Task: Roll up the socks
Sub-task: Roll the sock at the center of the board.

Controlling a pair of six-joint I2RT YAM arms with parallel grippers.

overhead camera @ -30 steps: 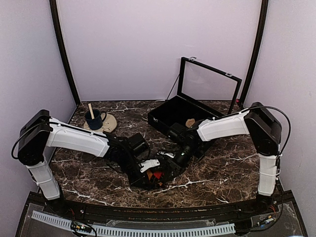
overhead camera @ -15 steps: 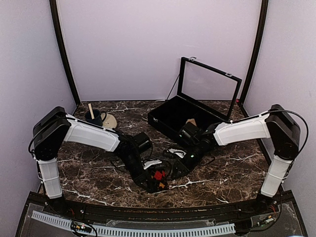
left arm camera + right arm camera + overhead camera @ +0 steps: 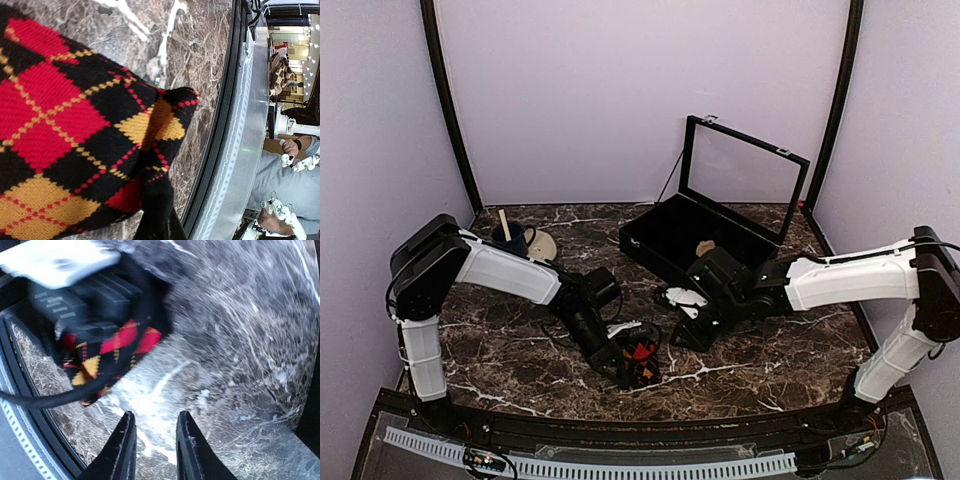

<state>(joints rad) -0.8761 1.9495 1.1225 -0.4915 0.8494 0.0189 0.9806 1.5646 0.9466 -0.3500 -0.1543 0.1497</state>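
The right arm has drawn back to the right, away from the argyle sock (image 3: 641, 352). The right gripper (image 3: 156, 416) hangs part-open and empty over the marble table (image 3: 770, 350). The left gripper (image 3: 626, 366) pinches the bunched sock near the table's front edge.

Left arm (image 3: 505, 272): shoulder up at far left, white forearm slopes down toward centre, left wrist (image 3: 588, 300) bent downward. Left gripper (image 3: 626, 362) sits low near front centre, jaws pinched tight on the argyle sock (image 3: 75, 125). Right arm (image 3: 840, 282): reaches in low from the right, forearm near level, right wrist (image 3: 725, 280) angled down and to the left. Right gripper (image 3: 155, 450) points downward, its two dark fingers (image 3: 124, 445) part-way apart with nothing between them. It is near the left gripper, not touching it.
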